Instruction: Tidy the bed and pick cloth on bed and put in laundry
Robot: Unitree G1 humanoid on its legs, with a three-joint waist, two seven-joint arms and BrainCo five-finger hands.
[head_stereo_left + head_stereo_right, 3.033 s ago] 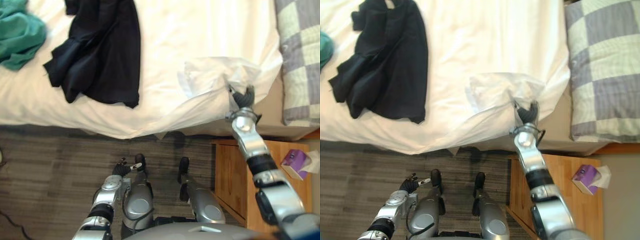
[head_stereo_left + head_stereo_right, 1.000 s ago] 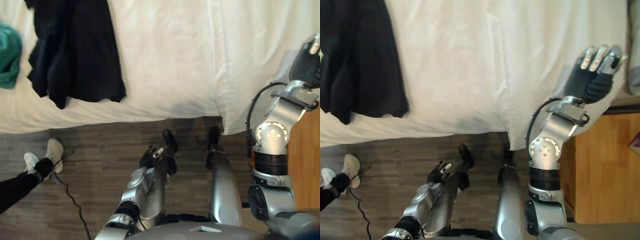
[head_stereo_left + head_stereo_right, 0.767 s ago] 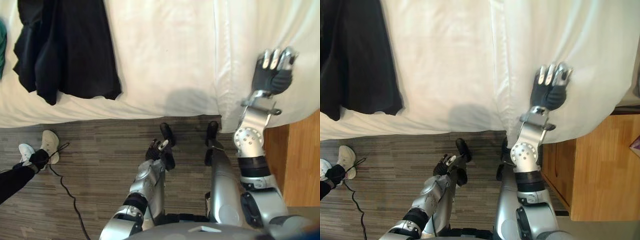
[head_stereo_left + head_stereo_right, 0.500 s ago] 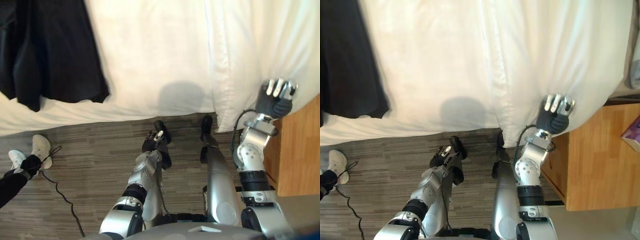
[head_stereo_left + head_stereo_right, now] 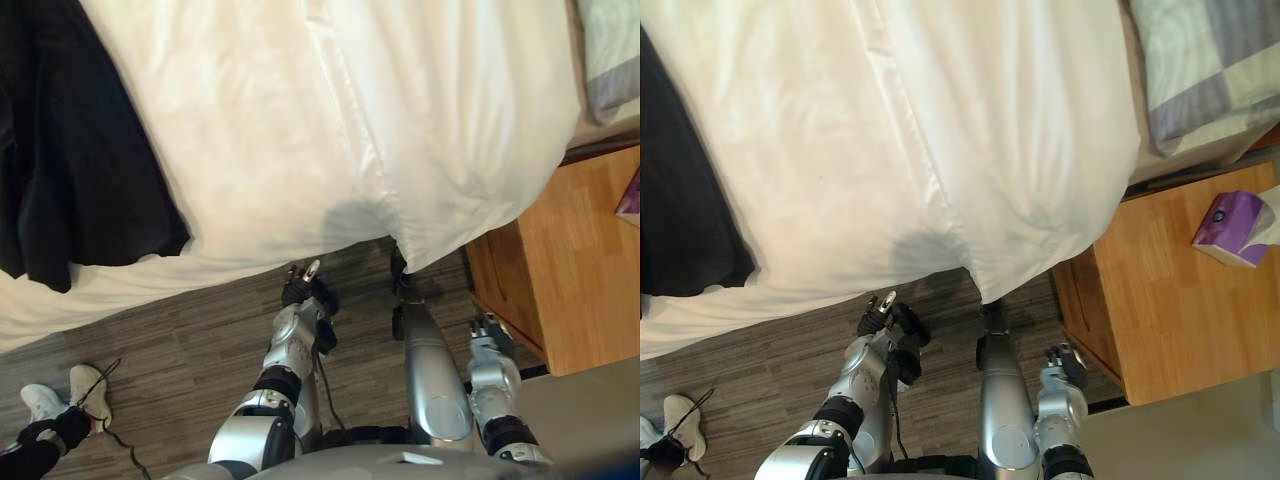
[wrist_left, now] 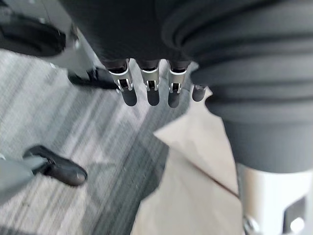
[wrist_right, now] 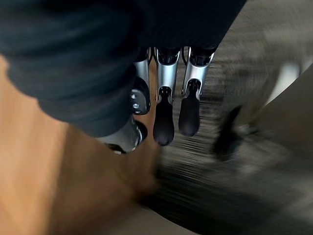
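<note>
Left robot hand (image 5: pixel 299 284) and right robot hand (image 5: pixel 1064 361) hang low, fingers relaxed apart, empty. Black cloth (image 5: pixel 70 170) lies on bed (image 5: pixel 400 130).

The duvet (image 5: pixel 400 120) is white cloth, matt and smooth apart from soft creases. The black garment (image 5: pixel 70 170) is a duller, limp, rumpled cloth. The pillow (image 5: pixel 1210 60) is checked woven fabric. The nightstand (image 5: pixel 1170 300) is orange-brown wood with a smooth satin face, and the floor (image 5: pixel 170 350) is matt grey wood-grain planks. The tissue box (image 5: pixel 1225 230) looks like purple card. The left hand (image 6: pixel 149 85) and right hand (image 7: pixel 165 93) have shiny silver fingers with matt dark tips.
</note>
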